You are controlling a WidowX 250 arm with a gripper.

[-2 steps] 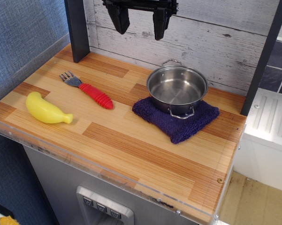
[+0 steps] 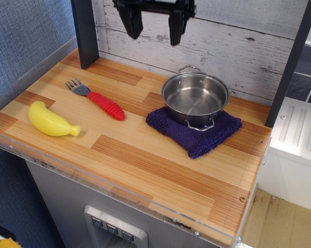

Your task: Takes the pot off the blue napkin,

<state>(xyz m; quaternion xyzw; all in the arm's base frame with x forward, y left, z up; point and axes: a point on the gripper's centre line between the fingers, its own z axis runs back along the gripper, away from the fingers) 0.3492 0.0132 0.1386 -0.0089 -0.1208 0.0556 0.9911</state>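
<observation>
The small shiny steel pot with two wire loop handles stands upright on the dark navy-blue napkin, which lies on the wooden counter at the right. My gripper hangs high at the top of the view, above and to the left of the pot, well clear of it. Its two black fingers point down, spread apart, with nothing between them.
A fork with a red handle lies left of the napkin. A yellow banana lies near the left front. A dark post stands at the back left, another at the right. A white plank wall is behind.
My gripper has not moved. The pot and the napkin have not moved.
</observation>
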